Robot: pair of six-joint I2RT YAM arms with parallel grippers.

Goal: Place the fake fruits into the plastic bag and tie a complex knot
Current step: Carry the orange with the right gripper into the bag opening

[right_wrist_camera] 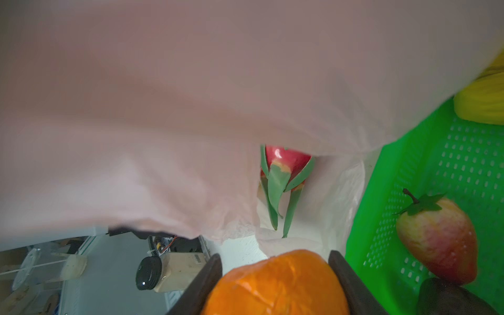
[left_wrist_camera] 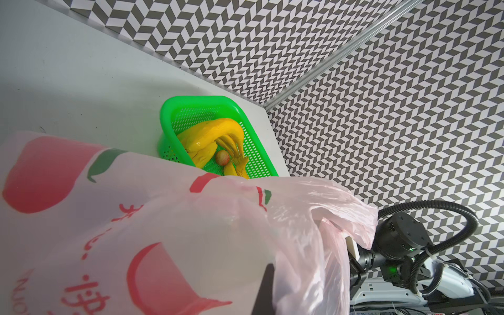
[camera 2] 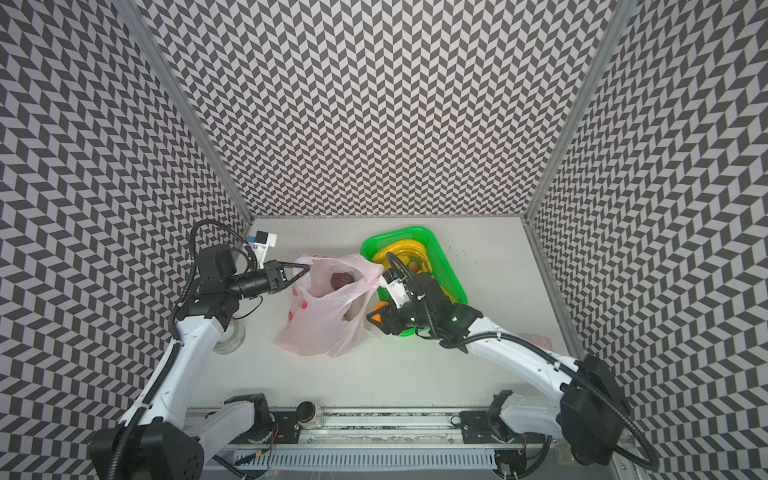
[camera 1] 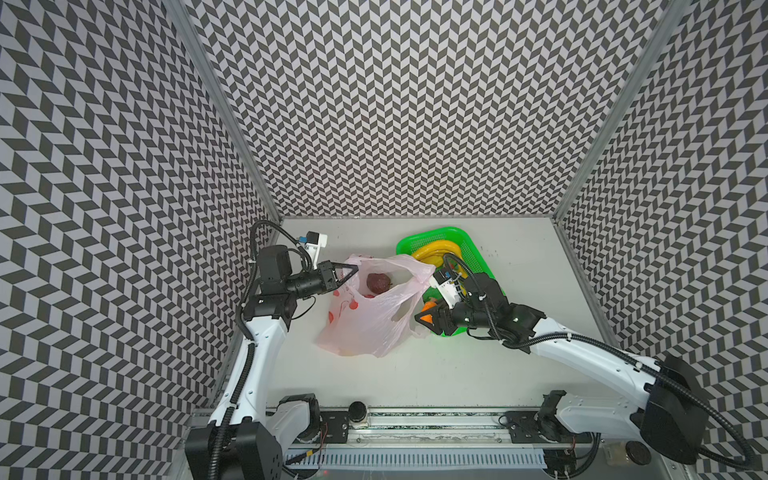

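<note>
The pale-pink plastic bag (camera 1: 365,320) (camera 2: 324,328) lies open mid-table, and no knot is in view. My left gripper (camera 1: 351,270) (camera 2: 305,270) is shut on the bag's far-left rim and holds it up; the film (left_wrist_camera: 163,231) hides all but one finger (left_wrist_camera: 263,289). A dark brown ball (camera 1: 378,282) sits inside, and a dragon fruit (right_wrist_camera: 286,166) shows under the film. My right gripper (camera 1: 426,318) (right_wrist_camera: 275,278) is shut on an orange (right_wrist_camera: 275,289) at the bag's right edge, just off the basket's near corner. Bananas (camera 1: 436,249) (left_wrist_camera: 218,131) lie in the basket.
The green mesh basket (camera 1: 478,257) (left_wrist_camera: 169,114) stands right of the bag and also holds a strawberry-like fruit (right_wrist_camera: 439,240), a dark fruit (right_wrist_camera: 450,300) and a small orange ball (left_wrist_camera: 222,157). A black-capped jar (camera 1: 357,411) stands at the front rail. A clear roll (camera 2: 230,336) sits under the left arm.
</note>
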